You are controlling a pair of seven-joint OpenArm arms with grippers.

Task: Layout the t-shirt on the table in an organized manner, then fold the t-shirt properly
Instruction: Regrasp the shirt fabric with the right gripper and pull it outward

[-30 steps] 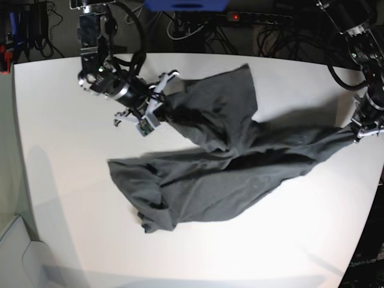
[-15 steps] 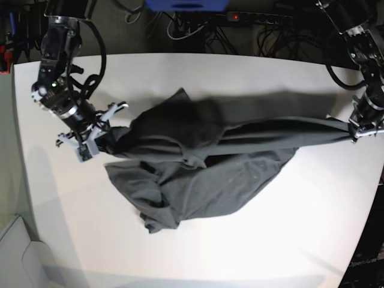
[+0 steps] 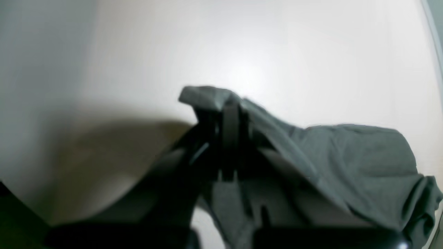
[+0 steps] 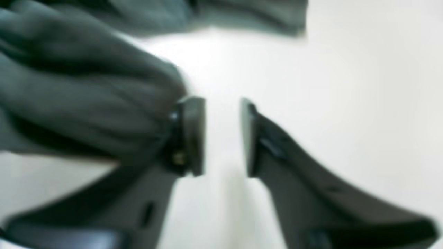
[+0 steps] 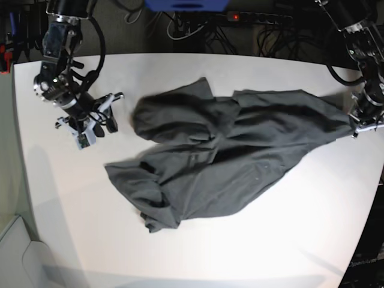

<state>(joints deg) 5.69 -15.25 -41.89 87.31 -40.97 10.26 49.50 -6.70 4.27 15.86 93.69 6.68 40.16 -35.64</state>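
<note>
The dark grey t-shirt [image 5: 228, 162] lies crumpled across the middle of the white table [image 5: 270, 252], bunched at its lower left. My right gripper [image 5: 99, 120] stands open just left of the shirt. In the right wrist view, that gripper [image 4: 221, 135] has only bare table between its fingers, and the fabric [image 4: 86, 86] lies beyond the left finger. At the table's right edge my left gripper [image 5: 355, 127] is shut on the shirt's right end. The left wrist view shows it [image 3: 230, 107] pinching a fold of the cloth [image 3: 346, 155].
Behind the table's far edge run dark cables, a power strip with a red light [image 5: 235, 17] and a blue object [image 5: 186, 5]. A pale grey surface [image 5: 18, 252] lies off the front left corner. The table's right edge curves close to my left gripper.
My right gripper has opened and let go of the shirt, then drawn slightly away. The stretched fabric has dropped and settled flat on the table. My left gripper kept its hold.
</note>
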